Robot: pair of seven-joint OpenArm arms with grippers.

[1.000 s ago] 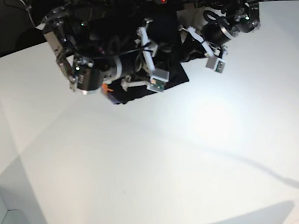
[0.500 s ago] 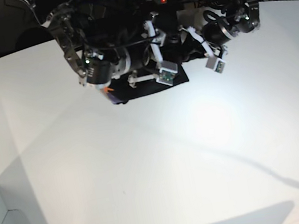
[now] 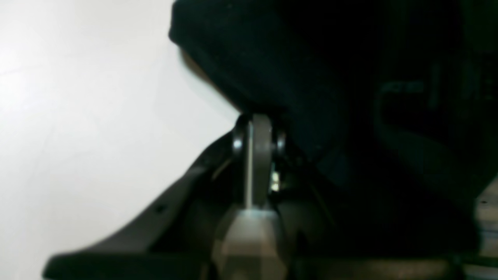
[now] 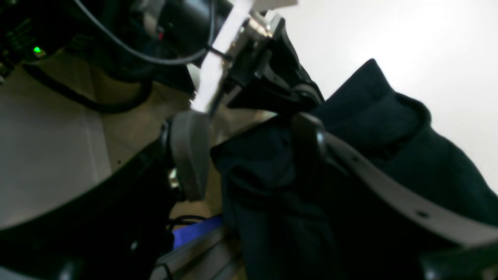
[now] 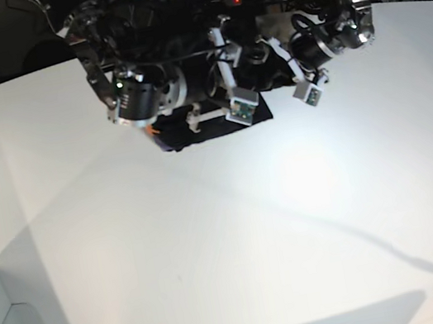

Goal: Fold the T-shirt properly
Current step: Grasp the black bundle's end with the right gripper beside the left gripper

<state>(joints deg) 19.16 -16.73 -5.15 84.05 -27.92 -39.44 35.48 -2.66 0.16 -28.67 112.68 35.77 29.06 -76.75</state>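
- Right end effector [image 4: 249, 155]: fingers spread wide, black fabric of the T-shirt [image 4: 389, 163] bunched between and against them; a grip cannot be confirmed.
- Left end effector [image 3: 255, 132]: fingers pressed together, tip at the fabric edge; contact cannot be told.
- T-shirt: folded bundle at the far desk [image 5: 213, 238] edge, largely hidden beneath both arms.

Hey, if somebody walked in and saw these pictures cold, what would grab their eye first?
Probably the two robot arms crowded over a small folded black cotton T-shirt at the far edge of the big white table, which is bare across its near part. Next, the right tool standing open around dark fabric, while the left tool is shut beside the shirt's edge.
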